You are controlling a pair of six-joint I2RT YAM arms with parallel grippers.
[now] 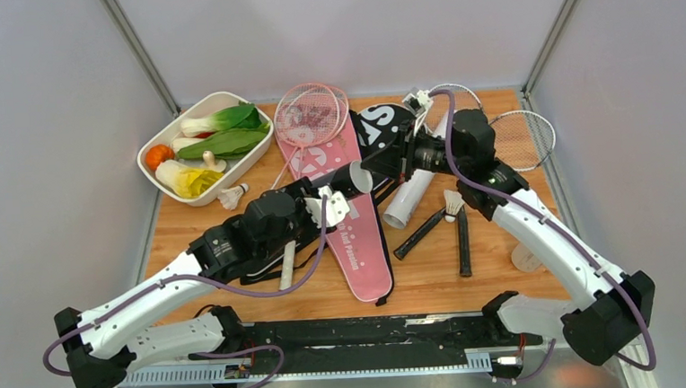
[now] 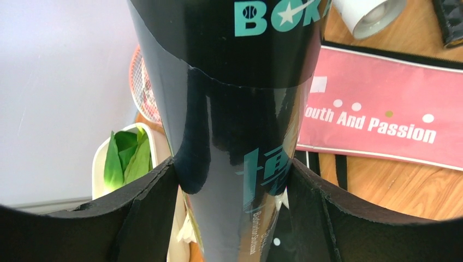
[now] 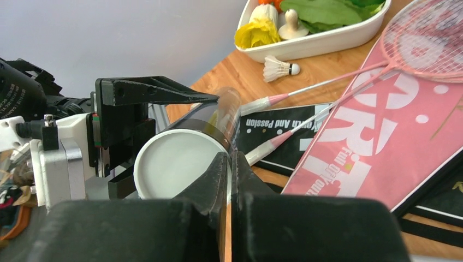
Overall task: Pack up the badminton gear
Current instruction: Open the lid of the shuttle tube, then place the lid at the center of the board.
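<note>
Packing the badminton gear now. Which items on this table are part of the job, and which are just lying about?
For the job: long black tube, long white tube, pink racket, silver racket, white feather shuttlecocks, pink racket-shaped cover, black racket-shaped cover.

Lying about: white oblong dish holding leafy green, yellow and orange vegetables.

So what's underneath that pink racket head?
The pink racket rests on the pink SPORT cover, a black cover beside it. Whether anything is inside the covers cannot be seen.
</note>
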